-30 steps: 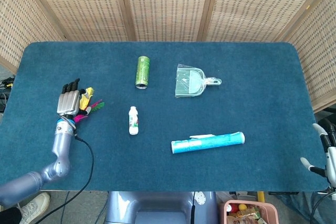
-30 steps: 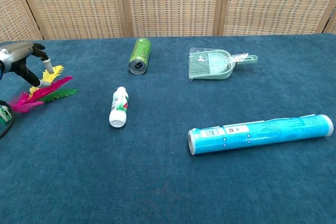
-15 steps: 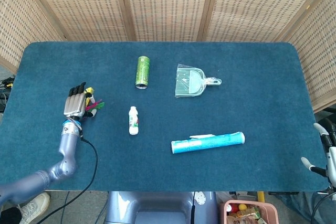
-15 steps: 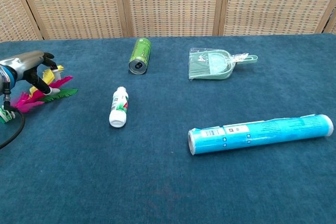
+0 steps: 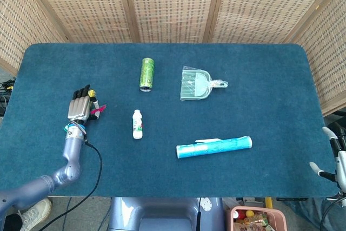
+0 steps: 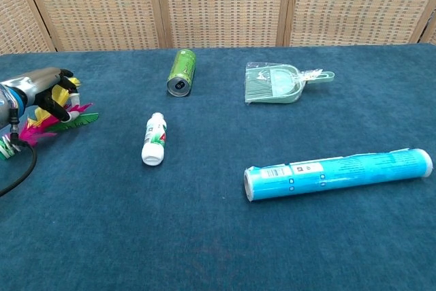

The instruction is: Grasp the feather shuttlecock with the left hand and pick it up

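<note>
shuttlecock [image 6: 58, 118] pink/yellow/green | can [image 6: 180, 72] green | tube [image 6: 338, 172] cyan | table [image 6: 225, 250] blue

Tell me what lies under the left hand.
Under the left hand sits the feather shuttlecock: pink, green and yellow feathers stick out past the dark fingers onto the blue table. Its base shows beside the wrist, but the hold cannot be confirmed.

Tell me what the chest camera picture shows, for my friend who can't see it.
At the far left of a blue table, the robot's left hand curls over a colourful feather shuttlecock. Farther right lie a green can, small white bottle, green dustpan and long blue tube.
</note>
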